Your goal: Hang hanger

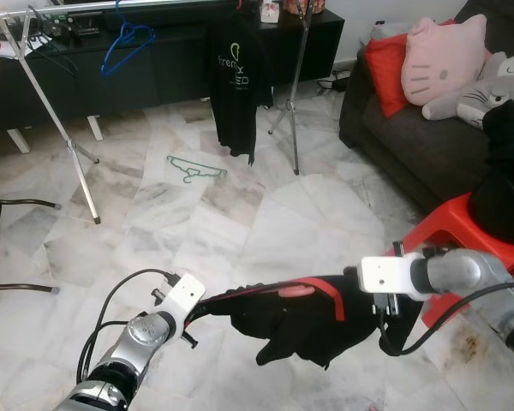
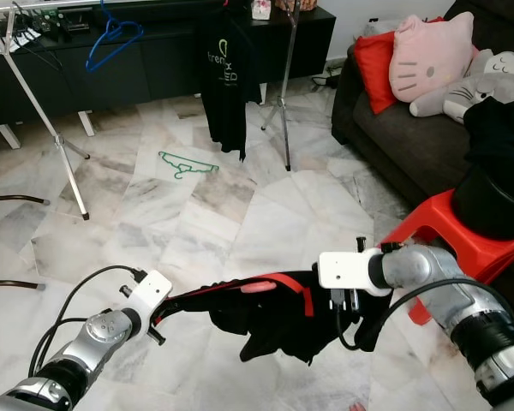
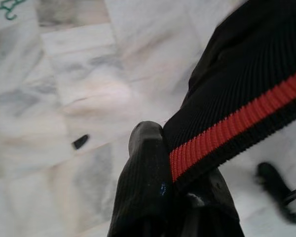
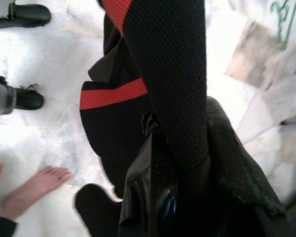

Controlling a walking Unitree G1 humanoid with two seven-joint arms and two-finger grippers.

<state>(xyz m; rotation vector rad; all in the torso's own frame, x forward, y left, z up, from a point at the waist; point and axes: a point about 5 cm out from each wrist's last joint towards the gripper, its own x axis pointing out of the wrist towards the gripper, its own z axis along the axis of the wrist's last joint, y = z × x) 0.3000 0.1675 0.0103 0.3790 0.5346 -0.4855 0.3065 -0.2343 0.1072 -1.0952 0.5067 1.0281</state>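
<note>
Open marble floor (image 1: 240, 231) lies ahead of me, broken by a green hanger (image 1: 195, 169) lying flat. The drying rack's legs (image 1: 68, 145) stand left, a hung black T-shirt (image 1: 238, 81) centre. A red stool (image 1: 463, 235) and dark sofa (image 1: 411, 145) crowd my right (a person's bare foot (image 4: 32, 190) stands close below).

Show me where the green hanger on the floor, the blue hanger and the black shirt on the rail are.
green hanger (image 1: 196, 169): left eye view, on its lower bar.
blue hanger (image 1: 125, 43): left eye view, on its sloping shoulder.
black shirt (image 1: 237, 81): left eye view, on its chest below the print.
</note>
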